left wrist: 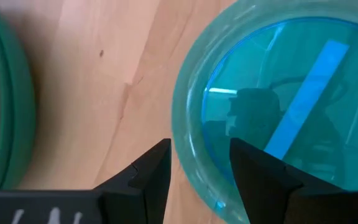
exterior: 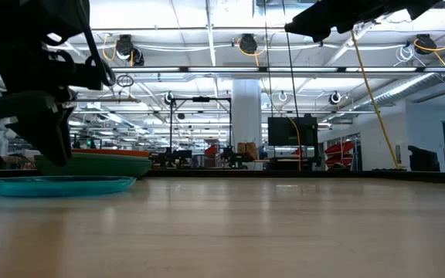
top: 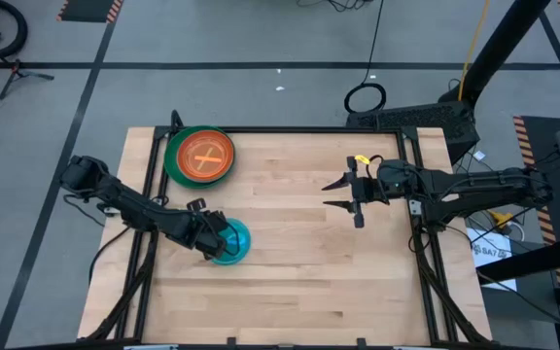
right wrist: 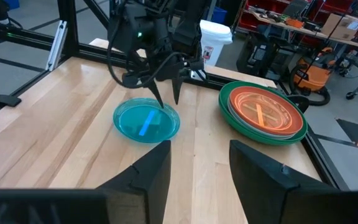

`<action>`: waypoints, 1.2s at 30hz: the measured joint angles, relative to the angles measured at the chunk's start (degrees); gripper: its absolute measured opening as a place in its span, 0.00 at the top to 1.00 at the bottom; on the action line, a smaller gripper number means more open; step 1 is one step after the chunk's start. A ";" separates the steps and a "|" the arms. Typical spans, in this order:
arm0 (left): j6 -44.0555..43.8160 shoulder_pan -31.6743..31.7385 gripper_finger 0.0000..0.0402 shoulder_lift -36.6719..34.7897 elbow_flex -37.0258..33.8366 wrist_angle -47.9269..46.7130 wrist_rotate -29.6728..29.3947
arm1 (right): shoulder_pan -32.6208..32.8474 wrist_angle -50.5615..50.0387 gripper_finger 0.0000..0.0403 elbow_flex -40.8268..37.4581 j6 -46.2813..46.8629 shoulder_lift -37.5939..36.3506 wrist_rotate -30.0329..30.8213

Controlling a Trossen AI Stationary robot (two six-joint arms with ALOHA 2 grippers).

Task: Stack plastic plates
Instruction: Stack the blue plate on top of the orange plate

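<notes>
A glossy, translucent cyan blue plate (left wrist: 278,118) lies flat on the pale wooden table (top: 309,272), and the left gripper (top: 224,240) has its dark fingers spread apart astride the raised rim. Beyond it, at the table's far left corner, sits a stack with a translucent orange plate (top: 205,156) on top of a dark green plate (top: 175,165); the plates between show only thin edges. The right gripper (top: 341,193) hangs open above bare wood, well apart.

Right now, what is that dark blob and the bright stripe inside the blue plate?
In the left wrist view, the dark blob on the cyan plate looks like the shadow or reflection of the left pincer, open astride its rim; the bright stripe is a light blue strip on the plate. In the low view the table shines.
</notes>
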 joint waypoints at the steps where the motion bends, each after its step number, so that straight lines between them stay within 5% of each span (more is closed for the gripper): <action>1: 0.22 0.02 0.58 0.27 -0.30 0.59 0.03 | -0.02 -0.02 0.62 0.00 0.00 0.02 0.00; 20: -3.62 -0.04 0.58 -0.10 -10.34 12.84 -0.11 | 0.00 -0.37 0.62 0.00 0.20 0.02 0.00; 30: -0.22 -0.03 0.78 0.05 -8.90 12.18 0.91 | -0.02 -0.37 0.62 0.00 0.20 0.02 0.00; 36: -0.43 -0.06 0.81 0.05 -8.84 11.49 1.22 | -0.02 -0.37 0.62 0.00 0.28 0.02 0.00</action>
